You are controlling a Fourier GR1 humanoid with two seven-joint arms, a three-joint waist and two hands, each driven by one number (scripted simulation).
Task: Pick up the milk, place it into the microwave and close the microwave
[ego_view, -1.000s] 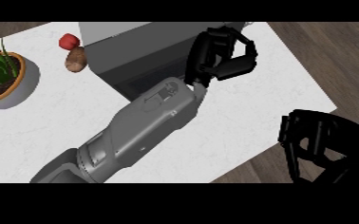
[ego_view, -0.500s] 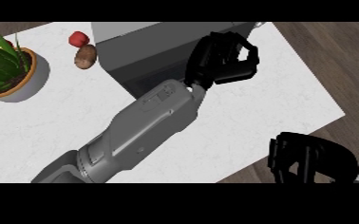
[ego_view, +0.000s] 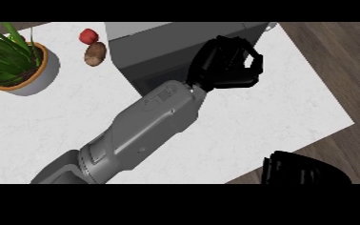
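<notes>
No milk shows between the curled fingers of the left hand (ego_view: 224, 66) — it looks empty, held at the grey microwave (ego_view: 158, 47) on the white surface (ego_view: 281, 109). The right hand (ego_view: 302, 170) sits at the view's lower edge, beyond the surface's corner — whether it is open or closed cannot be told. A potted plant (ego_view: 21, 62), an apple (ego_view: 88, 35) and a potato (ego_view: 95, 53) stand left of the microwave.
</notes>
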